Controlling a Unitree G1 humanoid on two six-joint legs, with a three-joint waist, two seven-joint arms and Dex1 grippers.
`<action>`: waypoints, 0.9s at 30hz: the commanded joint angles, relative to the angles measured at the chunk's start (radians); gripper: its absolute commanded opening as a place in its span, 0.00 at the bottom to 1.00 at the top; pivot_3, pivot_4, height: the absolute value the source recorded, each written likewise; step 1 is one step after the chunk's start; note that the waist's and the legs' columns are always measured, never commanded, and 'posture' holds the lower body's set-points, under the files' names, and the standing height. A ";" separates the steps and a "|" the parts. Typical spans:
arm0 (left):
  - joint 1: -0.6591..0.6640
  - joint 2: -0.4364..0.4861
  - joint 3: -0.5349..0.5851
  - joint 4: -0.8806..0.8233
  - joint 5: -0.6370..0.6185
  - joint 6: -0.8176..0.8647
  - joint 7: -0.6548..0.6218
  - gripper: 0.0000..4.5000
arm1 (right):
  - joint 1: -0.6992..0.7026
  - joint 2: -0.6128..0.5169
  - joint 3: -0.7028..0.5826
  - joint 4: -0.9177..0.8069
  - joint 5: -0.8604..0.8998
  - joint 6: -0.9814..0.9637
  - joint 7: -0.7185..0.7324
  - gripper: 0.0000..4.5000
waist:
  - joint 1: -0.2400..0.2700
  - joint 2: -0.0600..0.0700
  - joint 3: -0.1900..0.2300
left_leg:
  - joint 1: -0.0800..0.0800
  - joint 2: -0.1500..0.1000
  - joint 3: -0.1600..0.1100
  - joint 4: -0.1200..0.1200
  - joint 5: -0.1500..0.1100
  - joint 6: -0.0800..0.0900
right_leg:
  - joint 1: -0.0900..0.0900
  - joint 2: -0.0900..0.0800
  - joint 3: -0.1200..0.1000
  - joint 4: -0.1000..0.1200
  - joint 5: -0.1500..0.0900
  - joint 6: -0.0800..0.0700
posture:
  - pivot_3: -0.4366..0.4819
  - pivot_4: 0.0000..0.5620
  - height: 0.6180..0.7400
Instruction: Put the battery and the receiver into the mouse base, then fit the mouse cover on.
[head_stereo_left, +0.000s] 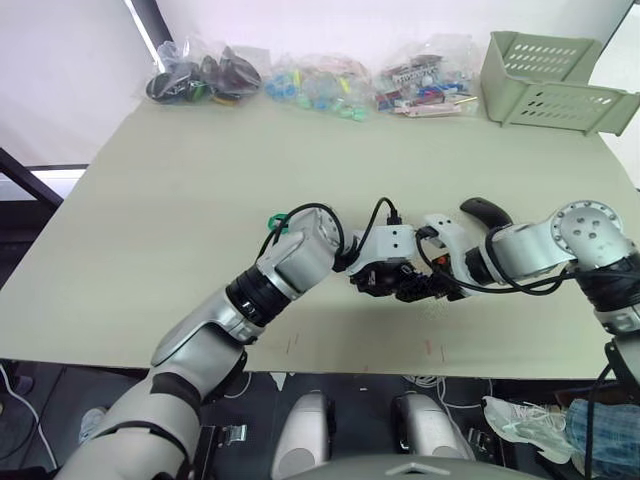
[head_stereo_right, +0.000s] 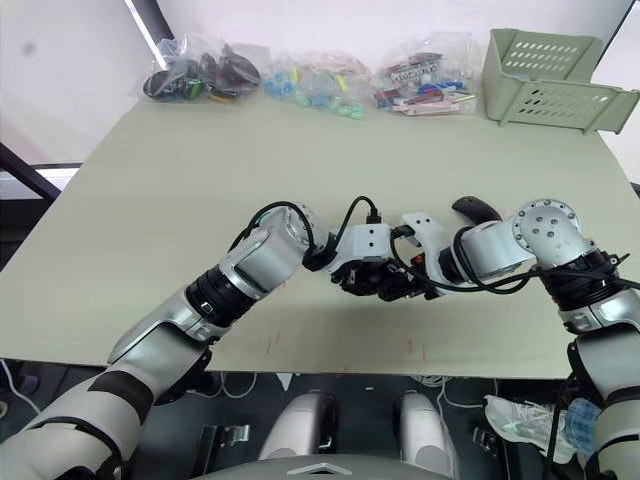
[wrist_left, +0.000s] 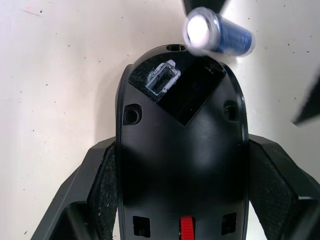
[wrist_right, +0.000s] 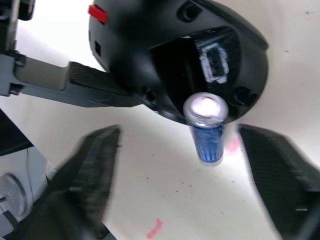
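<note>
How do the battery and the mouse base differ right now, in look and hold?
The battery is a small blue cylinder with a silvery end; the mouse base is a much larger black oval body. The base sits between the left gripper fingers; the battery lies loose at the base's open compartment end, ungripped.

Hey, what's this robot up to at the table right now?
It is assembling a computer mouse. The left claw grips the mouse base by its sides, open compartment showing. The battery stands at the base's rim between the right claw's spread fingers, not yet seated in the compartment. The mouse cover lies on the table behind the right arm.
</note>
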 joint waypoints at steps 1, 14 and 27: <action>0.035 -0.009 -0.035 0.018 0.008 0.021 0.010 0.66 | -0.007 -0.084 -0.077 -0.098 0.031 0.005 0.057 0.98 | 0.001 0.001 0.000 | 0.000 0.000 0.000 0.000 0.000 0.001 | 0.000 0.000 0.000 0.000 0.000 0.000 | 0.48 0.27 1.00; 0.029 -0.017 -0.033 0.033 0.010 0.018 0.012 0.66 | 0.335 -0.159 -0.252 -0.499 -0.313 -0.194 0.140 0.98 | 0.002 0.000 0.000 | -0.001 0.000 0.000 0.000 -0.001 0.002 | 0.000 0.000 0.001 -0.001 0.000 0.001 | 0.48 0.27 1.00; 0.033 -0.012 -0.029 0.033 0.012 0.022 0.013 0.66 | 0.866 0.081 -0.237 -0.810 -0.965 -0.560 0.102 0.98 | 0.002 0.000 -0.001 | 0.000 -0.001 0.000 0.000 -0.001 0.002 | 0.000 0.000 0.002 0.000 -0.004 0.006 | 0.48 0.27 1.00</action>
